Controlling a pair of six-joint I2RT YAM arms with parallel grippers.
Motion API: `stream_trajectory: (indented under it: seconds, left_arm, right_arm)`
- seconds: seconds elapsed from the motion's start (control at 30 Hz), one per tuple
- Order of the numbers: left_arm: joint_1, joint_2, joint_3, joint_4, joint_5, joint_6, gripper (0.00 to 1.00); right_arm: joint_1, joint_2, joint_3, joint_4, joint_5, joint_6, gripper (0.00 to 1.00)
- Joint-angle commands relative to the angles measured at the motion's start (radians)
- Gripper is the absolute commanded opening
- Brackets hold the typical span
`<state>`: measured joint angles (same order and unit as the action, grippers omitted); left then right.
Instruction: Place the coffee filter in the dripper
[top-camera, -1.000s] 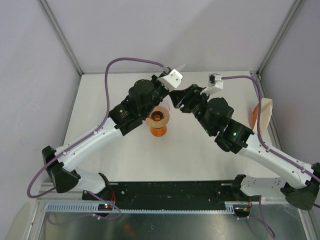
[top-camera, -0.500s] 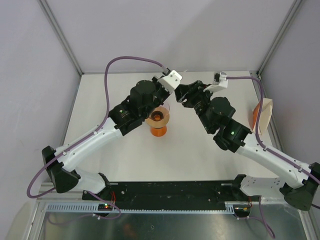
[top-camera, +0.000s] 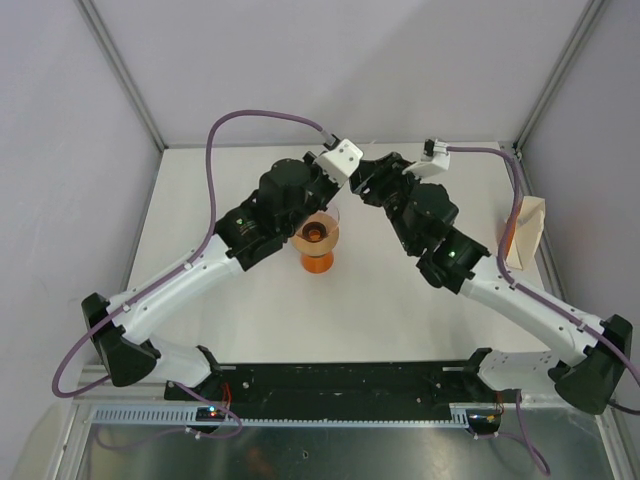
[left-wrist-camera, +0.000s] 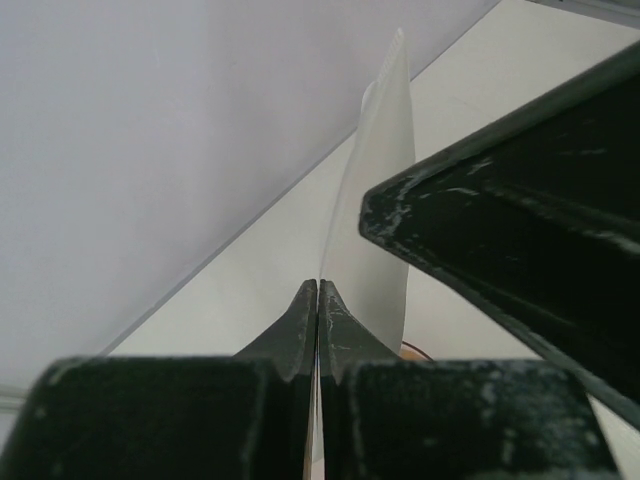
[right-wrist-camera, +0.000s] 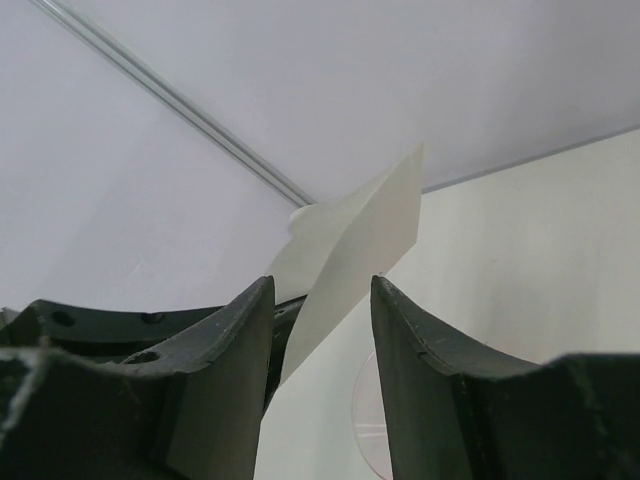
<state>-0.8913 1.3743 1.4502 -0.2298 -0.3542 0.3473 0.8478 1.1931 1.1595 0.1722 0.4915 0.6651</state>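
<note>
Left gripper (left-wrist-camera: 317, 288): jaws clamped shut on thin white folded paper coffee filter (left-wrist-camera: 372, 190). Right gripper (right-wrist-camera: 320, 285): jaws apart, filter's edge between them.

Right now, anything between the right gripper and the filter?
Nothing visible. The filter is pinched in the shut left gripper. Its free part stands up in the gap of the open right gripper, with no other thing between them. Whether the right gripper touches it, I cannot tell.
</note>
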Motion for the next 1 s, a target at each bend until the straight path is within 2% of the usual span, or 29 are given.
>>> stream_trajectory:
  seconds: [0.0, 0.43, 0.63, 0.83, 0.97]
  left_arm:
    - [-0.006, -0.029, 0.049, 0.008, 0.006, -0.014, 0.00]
    - [-0.036, -0.020, 0.056, 0.010, -0.049, 0.008, 0.00]
    - [-0.063, -0.027, 0.062, 0.020, -0.133, 0.057, 0.00]
    - [-0.045, -0.040, 0.057, 0.061, -0.210, 0.130, 0.00]
    - [-0.029, -0.045, 0.040, 0.063, -0.211, 0.133, 0.00]
  right_arm:
    - [-0.022, 0.038, 0.003, 0.066, -0.026, 0.034, 0.49]
    - [-0.077, 0.102, 0.003, 0.026, -0.035, 0.083, 0.37]
    - [-0.084, 0.124, 0.003, 0.036, -0.025, 0.071, 0.19]
    - [-0.111, 0.095, 0.003, -0.078, -0.017, -0.002, 0.03]
    - [-0.126, 0.091, 0.031, -0.163, -0.077, -0.050, 0.00]
